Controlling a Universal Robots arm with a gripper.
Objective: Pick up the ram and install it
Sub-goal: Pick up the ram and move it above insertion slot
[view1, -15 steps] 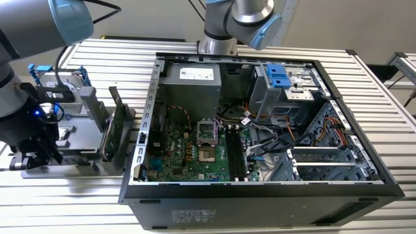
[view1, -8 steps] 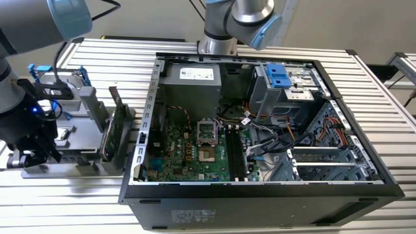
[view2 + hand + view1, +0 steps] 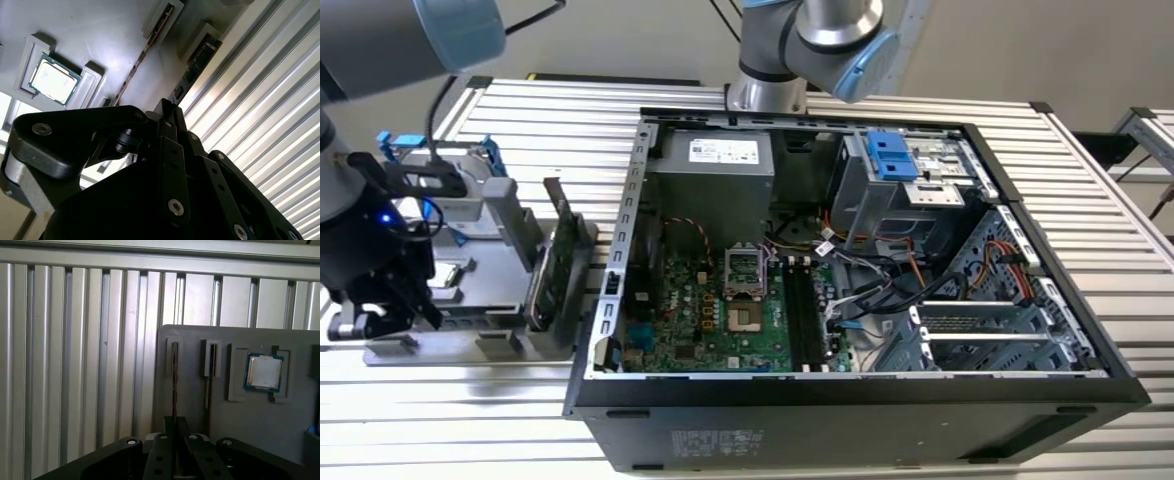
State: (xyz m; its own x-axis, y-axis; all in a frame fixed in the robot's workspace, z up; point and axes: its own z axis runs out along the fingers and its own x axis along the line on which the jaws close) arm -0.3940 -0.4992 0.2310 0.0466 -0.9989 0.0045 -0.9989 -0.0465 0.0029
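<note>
Black angular gripper, jaws pressed together, near a matte grey slotted tray on the ribbed aluminium desk. The ram, a thin stick seen edge-on, stands in the tray's edge-most slot; a square metal-capped processor lies recessed beside it.

Gripper linkage is blocking the near end of the ram, standing edge-on in the grey holder, whose far side is running off frame; arm is getting cropped at the exterior view's left.
</note>
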